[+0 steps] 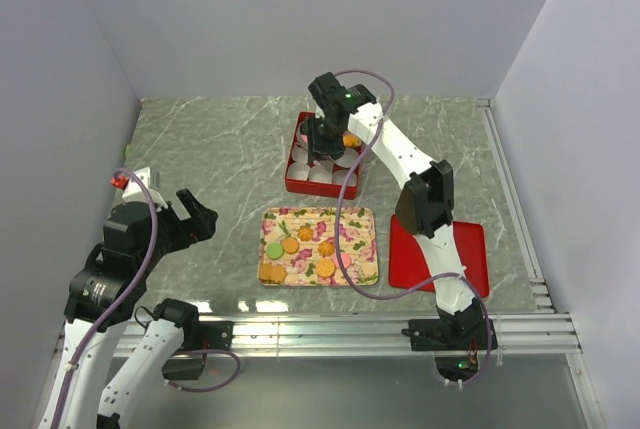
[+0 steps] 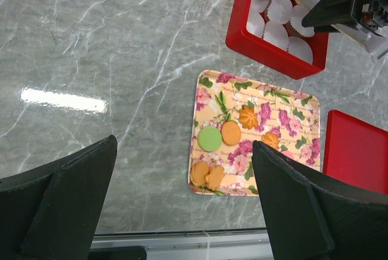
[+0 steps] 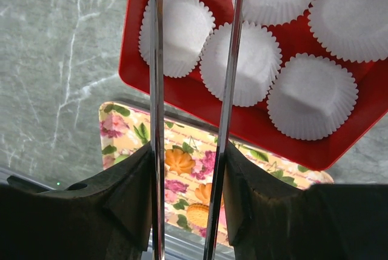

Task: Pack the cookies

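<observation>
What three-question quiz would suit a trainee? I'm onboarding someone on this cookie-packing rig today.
1. True or false: the left gripper holds a cookie.
2. The right gripper is shut on: A a spoon, B tongs, C a brush.
3. How many green cookies lie on the floral tray?
Key: 1 false, it is open and empty. 2 B. 3 one.
</observation>
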Available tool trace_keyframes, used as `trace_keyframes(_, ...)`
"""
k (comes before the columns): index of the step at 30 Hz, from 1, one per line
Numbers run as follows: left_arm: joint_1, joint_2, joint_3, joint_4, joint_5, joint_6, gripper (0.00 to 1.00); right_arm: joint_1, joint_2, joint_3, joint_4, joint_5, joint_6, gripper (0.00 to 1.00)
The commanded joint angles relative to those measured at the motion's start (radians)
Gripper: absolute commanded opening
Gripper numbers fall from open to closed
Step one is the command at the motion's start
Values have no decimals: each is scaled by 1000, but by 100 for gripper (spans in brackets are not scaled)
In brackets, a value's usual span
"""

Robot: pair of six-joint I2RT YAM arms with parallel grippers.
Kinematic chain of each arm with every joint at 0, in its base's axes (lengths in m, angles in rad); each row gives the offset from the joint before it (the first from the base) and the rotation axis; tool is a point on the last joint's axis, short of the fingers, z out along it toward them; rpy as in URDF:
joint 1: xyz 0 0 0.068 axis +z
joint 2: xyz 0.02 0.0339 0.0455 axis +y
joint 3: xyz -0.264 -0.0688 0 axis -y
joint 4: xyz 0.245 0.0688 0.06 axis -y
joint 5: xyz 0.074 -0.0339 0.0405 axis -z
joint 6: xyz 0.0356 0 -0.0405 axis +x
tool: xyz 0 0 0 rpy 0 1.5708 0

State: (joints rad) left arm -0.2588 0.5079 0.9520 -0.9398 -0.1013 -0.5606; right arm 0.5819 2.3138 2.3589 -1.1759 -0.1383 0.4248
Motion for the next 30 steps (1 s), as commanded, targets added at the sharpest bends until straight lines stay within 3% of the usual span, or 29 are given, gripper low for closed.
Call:
trace_keyframes(1, 7, 3, -2, 38, 15, 19, 99, -5, -11, 57, 36, -14, -12, 50)
trace_keyframes(14, 7, -23, -2, 41, 20, 22, 99, -4, -88, -6, 48, 0, 8, 57)
trace_keyframes(21, 7, -40, -6, 42, 29, 24, 99, 13, -240, -96, 55, 35, 22, 57)
trace_keyframes(27, 7, -40, -9, 44, 34, 25, 99, 90, -440, -314, 87, 97, 45, 57)
trace_keyframes(30, 7, -37, -10, 45, 34, 24, 100, 194, -569, -553, 133, 129, 87, 56)
